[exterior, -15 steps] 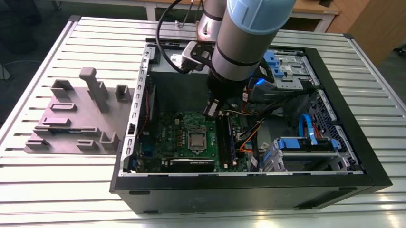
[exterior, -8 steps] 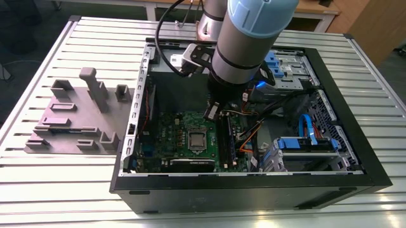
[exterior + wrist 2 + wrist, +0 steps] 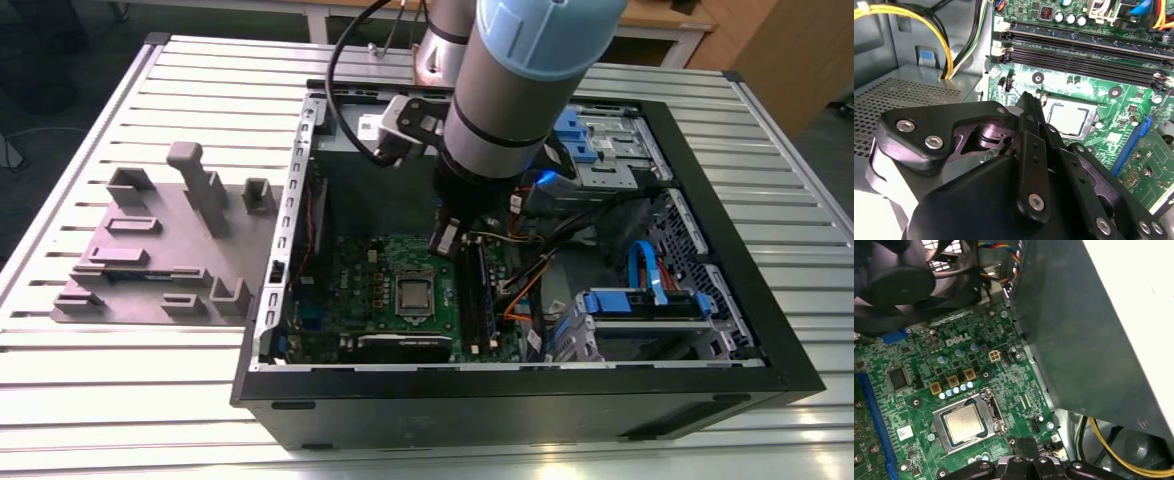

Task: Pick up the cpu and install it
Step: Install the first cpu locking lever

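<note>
The cpu (image 3: 415,292) lies flat in the metal socket frame of the green motherboard (image 3: 358,290), silver top up, inside the open computer case. In both wrist views the cpu (image 3: 1068,119) (image 3: 965,423) sits level in the frame with nothing touching it. My gripper (image 3: 447,236) hangs a little above the board, just beside the socket and apart from the chip. Its black fingers (image 3: 1027,107) are pressed together with nothing between them, and the gripper (image 3: 1026,444) tip points at the board close to the socket's edge.
The black case wall (image 3: 534,400) rings the board. A grey power-supply box (image 3: 1079,320) with yellow cables (image 3: 949,55) stands close by the gripper. Memory slots (image 3: 1079,50), a fan (image 3: 904,280) and blue drive bays (image 3: 641,300) crowd the inside. A grey fixture block (image 3: 160,250) lies outside.
</note>
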Robot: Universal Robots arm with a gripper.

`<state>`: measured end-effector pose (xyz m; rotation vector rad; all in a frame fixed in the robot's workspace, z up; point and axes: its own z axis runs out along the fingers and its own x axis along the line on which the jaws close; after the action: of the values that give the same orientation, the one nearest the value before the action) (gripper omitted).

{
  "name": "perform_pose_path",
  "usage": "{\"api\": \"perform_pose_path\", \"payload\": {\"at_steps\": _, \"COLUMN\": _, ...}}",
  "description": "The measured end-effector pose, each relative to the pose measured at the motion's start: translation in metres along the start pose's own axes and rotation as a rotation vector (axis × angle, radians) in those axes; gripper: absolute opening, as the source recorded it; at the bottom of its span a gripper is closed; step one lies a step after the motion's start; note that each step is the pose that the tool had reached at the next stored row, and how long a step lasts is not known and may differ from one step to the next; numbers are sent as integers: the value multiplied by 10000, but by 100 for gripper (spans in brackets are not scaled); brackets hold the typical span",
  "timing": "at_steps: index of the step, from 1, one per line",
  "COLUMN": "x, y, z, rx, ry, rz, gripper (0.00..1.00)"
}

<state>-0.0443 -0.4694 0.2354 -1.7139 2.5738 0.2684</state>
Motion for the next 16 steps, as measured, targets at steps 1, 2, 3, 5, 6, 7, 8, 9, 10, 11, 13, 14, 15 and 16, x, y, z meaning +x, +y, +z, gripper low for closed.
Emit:
{"api": "perform_pose_path", "payload": {"at_steps": 1, "x": 1, "y": 1, "z": -1, "rx": -1, "ry": 2, "rz": -37, "gripper": 11}}
{"api": "perform_pose_path", "payload": {"at_steps": 2, "x": 1, "y": 3, "z": -4, "rx": 4, "ry": 17, "rz": -51, "gripper": 11}}
{"api": "perform_pose_path", "payload": {"at_steps": 3, "x": 1, "y": 5, "z": -6, "rx": 12, "ry": 35, "rz": -62, "gripper": 11}}
{"api": "perform_pose_path", "payload": {"at_steps": 5, "x": 1, "y": 7, "z": -15, "rx": 28, "ry": 72, "rz": -78, "gripper": 11}}
{"api": "perform_pose_path", "payload": {"at_steps": 6, "x": 0, "y": 8, "z": -22, "rx": 32, "ry": 83, "rz": -79, "gripper": 11}}
{"api": "perform_pose_path", "payload": {"at_steps": 7, "x": -1, "y": 9, "z": -28, "rx": 34, "ry": 85, "rz": -79, "gripper": 11}}
{"api": "perform_pose_path", "payload": {"at_steps": 8, "x": -2, "y": 10, "z": -32, "rx": 34, "ry": 84, "rz": -79, "gripper": 11}}
{"api": "perform_pose_path", "payload": {"at_steps": 9, "x": -2, "y": 10, "z": -31, "rx": 35, "ry": 80, "rz": -80, "gripper": 11}}
{"api": "perform_pose_path", "payload": {"at_steps": 10, "x": -2, "y": 10, "z": -31, "rx": 43, "ry": 76, "rz": -82, "gripper": 11}}
{"api": "perform_pose_path", "payload": {"at_steps": 11, "x": 0, "y": 13, "z": -32, "rx": 63, "ry": 72, "rz": -96, "gripper": 11}}
{"api": "perform_pose_path", "payload": {"at_steps": 13, "x": 0, "y": 14, "z": -33, "rx": 70, "ry": 82, "rz": -242, "gripper": 11}}
{"api": "perform_pose_path", "payload": {"at_steps": 14, "x": 0, "y": 14, "z": -33, "rx": 70, "ry": 89, "rz": -337, "gripper": 11}}
{"api": "perform_pose_path", "payload": {"at_steps": 15, "x": 0, "y": 14, "z": -33, "rx": 68, "ry": 96, "rz": -437, "gripper": 11}}
{"api": "perform_pose_path", "payload": {"at_steps": 16, "x": 0, "y": 13, "z": -33, "rx": 70, "ry": 101, "rz": -535, "gripper": 11}}
